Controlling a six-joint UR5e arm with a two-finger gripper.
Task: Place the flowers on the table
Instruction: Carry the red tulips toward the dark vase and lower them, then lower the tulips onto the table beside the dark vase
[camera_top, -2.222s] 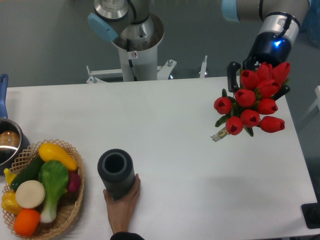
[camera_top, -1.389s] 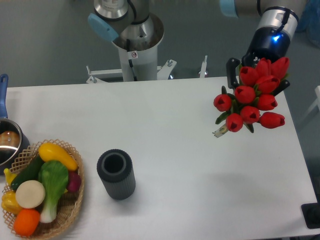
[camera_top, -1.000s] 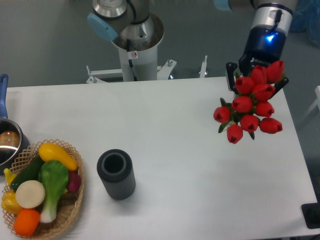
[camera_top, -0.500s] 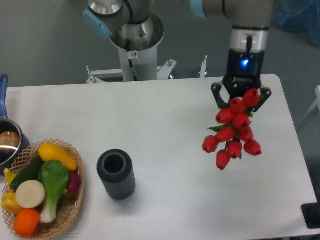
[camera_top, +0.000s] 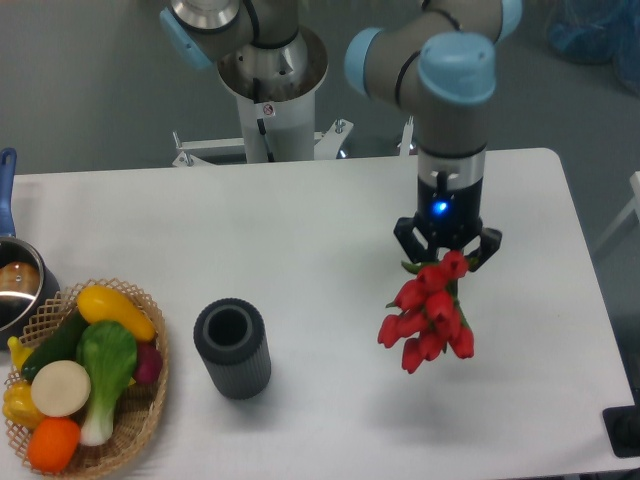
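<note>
The flowers (camera_top: 426, 314), a bunch of red tulips with a few green leaves showing, hang blooms-down from my gripper (camera_top: 446, 252) over the right half of the white table (camera_top: 320, 220). The gripper is shut on the bunch near its stems, which are hidden behind the blooms. A soft shadow lies on the table under the bunch, so it looks held above the surface.
A dark ribbed cylinder vase (camera_top: 232, 350) stands upright left of the flowers. A wicker basket (camera_top: 130, 440) of fruit and vegetables sits at the front left. A pot (camera_top: 15, 285) is at the left edge. The robot base (camera_top: 270, 90) stands behind the table.
The gripper lowered the flowers toward the table. The hand holding the vase withdrew.
</note>
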